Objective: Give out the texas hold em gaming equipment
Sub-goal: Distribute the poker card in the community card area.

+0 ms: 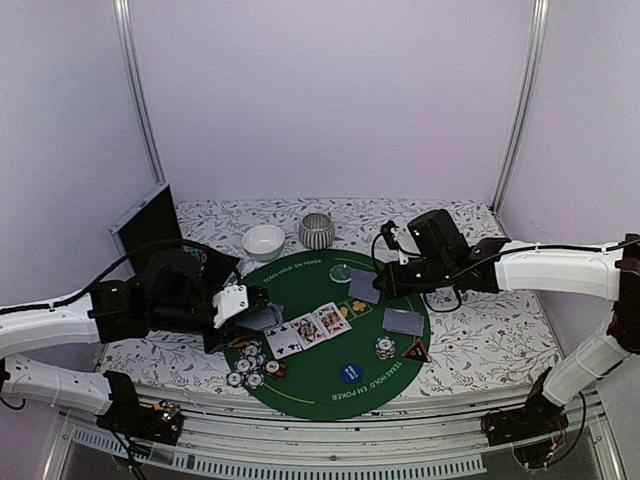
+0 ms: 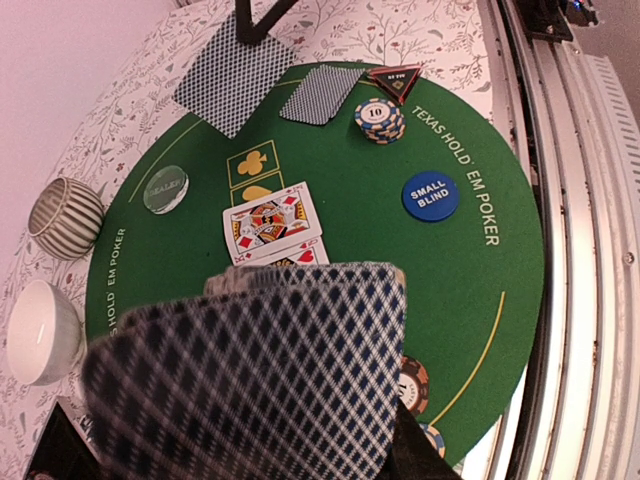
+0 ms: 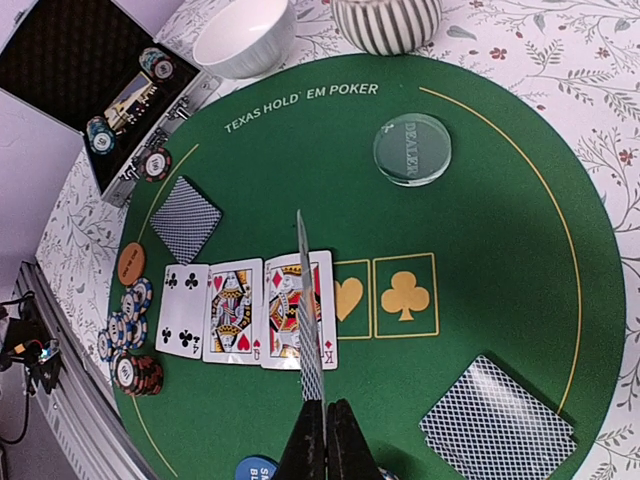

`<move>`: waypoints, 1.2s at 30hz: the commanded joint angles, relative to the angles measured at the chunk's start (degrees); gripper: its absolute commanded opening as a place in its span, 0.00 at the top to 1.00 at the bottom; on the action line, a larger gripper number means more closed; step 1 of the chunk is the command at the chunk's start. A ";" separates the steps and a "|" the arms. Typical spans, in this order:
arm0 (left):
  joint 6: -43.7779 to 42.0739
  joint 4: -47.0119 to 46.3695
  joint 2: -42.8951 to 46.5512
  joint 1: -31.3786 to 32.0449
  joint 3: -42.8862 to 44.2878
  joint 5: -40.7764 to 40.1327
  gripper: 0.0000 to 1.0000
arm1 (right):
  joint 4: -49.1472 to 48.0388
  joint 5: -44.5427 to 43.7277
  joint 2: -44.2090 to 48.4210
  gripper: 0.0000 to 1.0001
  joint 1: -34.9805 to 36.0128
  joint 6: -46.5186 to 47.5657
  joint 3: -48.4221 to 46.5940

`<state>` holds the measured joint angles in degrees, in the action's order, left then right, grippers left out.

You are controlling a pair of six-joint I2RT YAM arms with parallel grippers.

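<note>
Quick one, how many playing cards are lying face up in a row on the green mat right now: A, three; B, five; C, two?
A: the right wrist view shows three face-up cards side by side, a clubs card, a queen and a king, just left of the printed suit boxes.

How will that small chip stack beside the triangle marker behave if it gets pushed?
The chip stack is several loose discs high, so a sideways push would probably topple or shear it. The green mat looks felt-like, likely adding drag. Spilled chips might roll on edge.
</note>
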<state>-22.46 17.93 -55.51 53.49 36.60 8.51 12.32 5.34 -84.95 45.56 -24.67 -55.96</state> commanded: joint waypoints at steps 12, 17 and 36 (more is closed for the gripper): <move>0.36 -0.75 -0.23 0.03 1.11 0.45 0.72 | -1.34 -3.87 -9.13 0.98 -0.44 4.00 -5.42; 0.47 -0.78 -0.85 0.08 1.13 0.69 0.72 | -1.88 -4.76 -12.24 0.98 -0.44 8.82 -8.41; 0.72 -1.07 -0.02 -0.04 1.05 1.99 0.72 | -2.32 -5.95 -9.62 0.98 -1.25 6.51 -9.26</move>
<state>-22.37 17.89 -55.94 53.49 36.60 9.87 15.90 -3.70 -98.59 45.30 -11.57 -69.82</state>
